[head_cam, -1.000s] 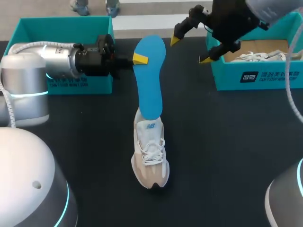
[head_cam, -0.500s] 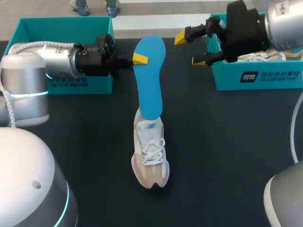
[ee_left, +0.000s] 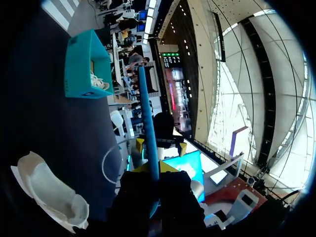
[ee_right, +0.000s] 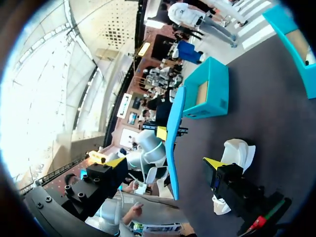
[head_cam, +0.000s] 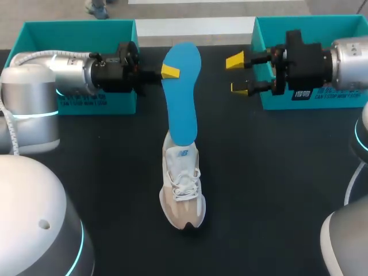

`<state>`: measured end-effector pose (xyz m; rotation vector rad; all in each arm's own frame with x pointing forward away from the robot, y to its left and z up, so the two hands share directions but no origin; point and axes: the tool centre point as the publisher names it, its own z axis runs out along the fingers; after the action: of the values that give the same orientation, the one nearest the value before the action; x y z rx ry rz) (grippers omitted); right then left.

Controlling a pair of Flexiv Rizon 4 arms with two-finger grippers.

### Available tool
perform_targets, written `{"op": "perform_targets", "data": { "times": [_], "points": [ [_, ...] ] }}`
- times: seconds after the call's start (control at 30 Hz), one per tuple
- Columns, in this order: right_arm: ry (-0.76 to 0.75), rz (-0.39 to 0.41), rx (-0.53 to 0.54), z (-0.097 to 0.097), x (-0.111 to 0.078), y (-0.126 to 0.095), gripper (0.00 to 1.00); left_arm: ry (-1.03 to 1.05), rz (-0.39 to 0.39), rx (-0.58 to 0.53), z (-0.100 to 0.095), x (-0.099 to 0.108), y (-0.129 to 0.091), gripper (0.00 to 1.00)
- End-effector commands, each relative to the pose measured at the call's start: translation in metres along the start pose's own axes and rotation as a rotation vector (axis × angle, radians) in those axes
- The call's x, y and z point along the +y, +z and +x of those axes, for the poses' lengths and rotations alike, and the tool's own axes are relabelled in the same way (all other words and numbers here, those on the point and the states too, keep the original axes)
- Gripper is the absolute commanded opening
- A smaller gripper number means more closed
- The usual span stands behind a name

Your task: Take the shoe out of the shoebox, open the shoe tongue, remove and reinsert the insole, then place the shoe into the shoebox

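Dark surface (head_cam: 276, 172); left shoebox (head_cam: 80, 24) and right shoebox (head_cam: 310, 20) far back; shoe (head_cam: 183, 190) already out, centre, toe near; blue insole (head_cam: 183, 98) fully drawn, near end clear of the shoe, far end pinched by left fingers (head_cam: 169, 71); right fingers (head_cam: 234, 60) spread, empty; reinserting, boxing not yet done.

Black table (head_cam: 276, 190) — matte, dark throughout.

insole (head_cam: 181, 92) out of shoe (head_cam: 183, 192), shoe table (head_cam: 276, 172) ctr

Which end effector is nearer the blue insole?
Left. The left end effector grips the blue insole by its edge; the right end effector is open, off to its other side, not touching it.
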<state>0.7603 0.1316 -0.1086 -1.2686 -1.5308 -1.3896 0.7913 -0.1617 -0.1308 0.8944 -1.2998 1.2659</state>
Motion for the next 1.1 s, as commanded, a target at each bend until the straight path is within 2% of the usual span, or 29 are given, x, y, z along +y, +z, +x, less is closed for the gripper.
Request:
{"op": "perform_targets", "data": {
  "times": [0.03, 0.27, 0.47, 0.7, 0.77, 0.8, 1.1],
  "points": [
    [0.010, 0.042, 0.247, -0.013, 0.011, 0.005, 1.00, 0.000, -0.001, -0.002, 0.000, 0.000, 0.000, 0.00],
    [0.052, 0.097, 0.224, -0.026, 0.013, 0.007, 1.00, 0.000, -0.001, -0.002, 0.000, 0.000, 0.000, 0.00],
    [0.055, 0.135, 0.161, -0.032, 0.020, 0.004, 1.00, 0.000, -0.001, -0.002, 0.000, 0.000, 0.000, 0.00],
    [0.074, 0.119, 0.128, -0.035, 0.025, 0.000, 1.00, 0.000, -0.001, -0.002, 0.000, 0.000, 0.000, 0.00],
    [0.063, 0.142, 0.087, -0.038, 0.025, -0.001, 1.00, 0.000, -0.001, -0.002, 0.000, 0.000, 0.000, 0.00],
    [0.056, 0.126, 0.075, -0.041, 0.025, -0.002, 1.00, 0.000, -0.001, -0.002, 0.000, 0.000, 0.000, 0.00],
    [0.056, 0.126, 0.075, -0.041, 0.025, -0.002, 1.00, 0.000, -0.001, -0.002, 0.000, 0.000, 0.000, 0.00]
  ]
}}
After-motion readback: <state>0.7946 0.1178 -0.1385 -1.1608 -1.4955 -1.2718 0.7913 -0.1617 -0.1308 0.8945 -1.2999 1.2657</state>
